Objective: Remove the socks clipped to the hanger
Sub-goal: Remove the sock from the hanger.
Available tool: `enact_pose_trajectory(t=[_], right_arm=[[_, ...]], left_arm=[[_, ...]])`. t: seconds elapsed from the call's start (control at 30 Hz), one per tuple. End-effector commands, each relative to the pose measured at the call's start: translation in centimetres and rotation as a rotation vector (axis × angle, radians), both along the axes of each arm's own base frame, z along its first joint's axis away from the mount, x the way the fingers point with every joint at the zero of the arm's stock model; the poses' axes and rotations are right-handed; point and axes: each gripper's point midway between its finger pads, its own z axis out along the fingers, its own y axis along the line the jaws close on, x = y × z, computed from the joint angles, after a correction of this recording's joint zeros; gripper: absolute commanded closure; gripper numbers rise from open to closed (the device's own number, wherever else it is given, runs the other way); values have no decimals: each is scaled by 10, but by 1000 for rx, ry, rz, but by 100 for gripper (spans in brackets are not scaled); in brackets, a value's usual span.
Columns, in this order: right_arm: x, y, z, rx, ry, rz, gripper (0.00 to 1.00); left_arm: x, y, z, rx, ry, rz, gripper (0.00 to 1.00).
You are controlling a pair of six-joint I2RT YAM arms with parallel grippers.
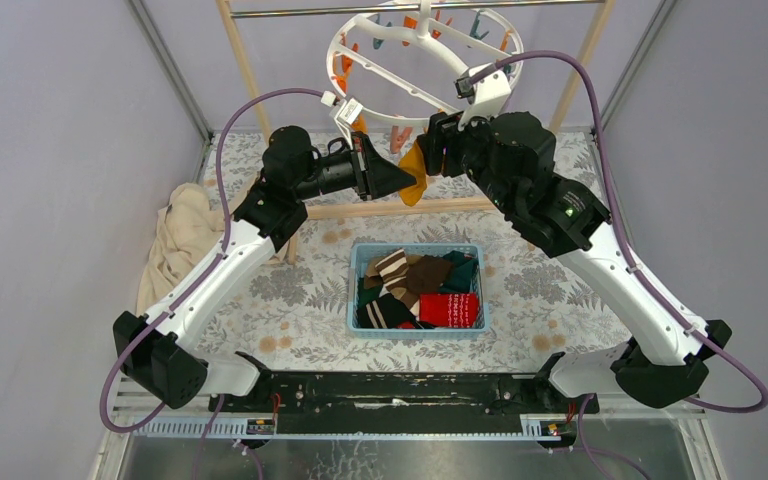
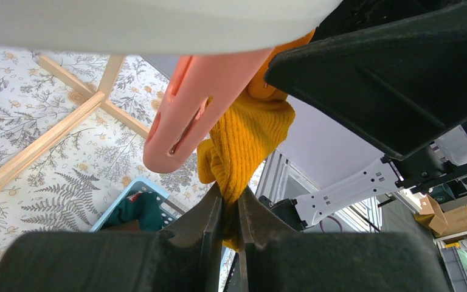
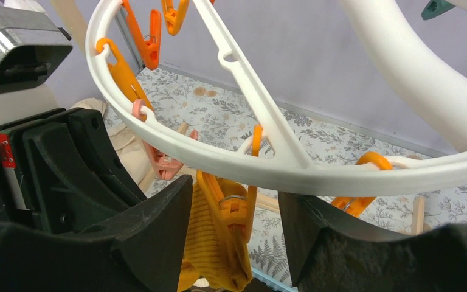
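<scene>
A mustard sock (image 1: 415, 178) hangs from an orange clip (image 3: 236, 210) on the round white hanger (image 1: 360, 62). My left gripper (image 1: 410, 181) is shut on the sock's lower part, as the left wrist view (image 2: 230, 210) shows. My right gripper (image 3: 234, 222) is open, its jaws on either side of the orange clip and the sock (image 3: 210, 243) without pressing them. A pink clip (image 2: 188, 118) hangs beside the sock. Several socks (image 1: 420, 290) lie in the blue basket (image 1: 352, 290).
The hanger hangs from a metal rod (image 1: 290, 12) on a wooden rack frame (image 1: 245, 70). A beige cloth (image 1: 175, 235) lies at the table's left. Other orange and teal clips (image 1: 343, 68) dangle empty from the ring. Both arms are close together under the hanger.
</scene>
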Motion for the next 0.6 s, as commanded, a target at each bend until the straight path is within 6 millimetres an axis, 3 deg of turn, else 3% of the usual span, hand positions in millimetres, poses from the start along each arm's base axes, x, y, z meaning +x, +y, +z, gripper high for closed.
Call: enact_pose_trajectory(t=[0.0,0.2,0.37,0.43,0.57], right_arm=[[-2,-5,41,79,-100,-23,39],[2,-3,43,80,-111,-28,40],[3,-2,44,84,-118,-29,49],[2,-3,43,85,-120,-30,54],[2,-2,42,82,-117,-24,76]], left_arm=[[-5,4,20,-23,-55,-12,81],[-5,4,19,-20,-56,-14,82],[-5,4,17,-18,-55,-18,82],[-5,4,16,-16,-55,-18,82],[-5,4,14,-15,-52,-19,82]])
